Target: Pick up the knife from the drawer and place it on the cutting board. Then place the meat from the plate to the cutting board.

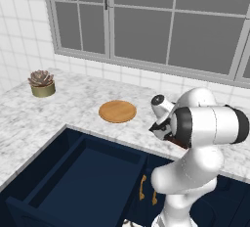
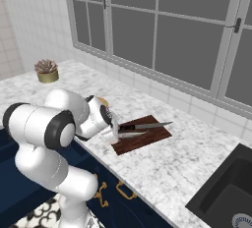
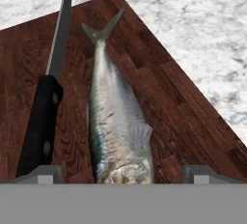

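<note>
Marble bench (image 2: 197, 163) under the window carried the board (image 2: 156, 136), w/ knife (image 3: 46, 97) and fish (image 3: 116, 117) lying side by side on it. Hand (image 3: 123, 174) hung just over the fish, fingers apart, nothing held. Plate (image 1: 117, 111) bare, drawer (image 1: 83, 177) open; neither placement done yet.

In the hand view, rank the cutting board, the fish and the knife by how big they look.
1. Cutting board, largest, running off the frame.
2. Fish and knife: similar length; the fish looks broader, but both run under the bottom edge, so that order is unsure.
</note>
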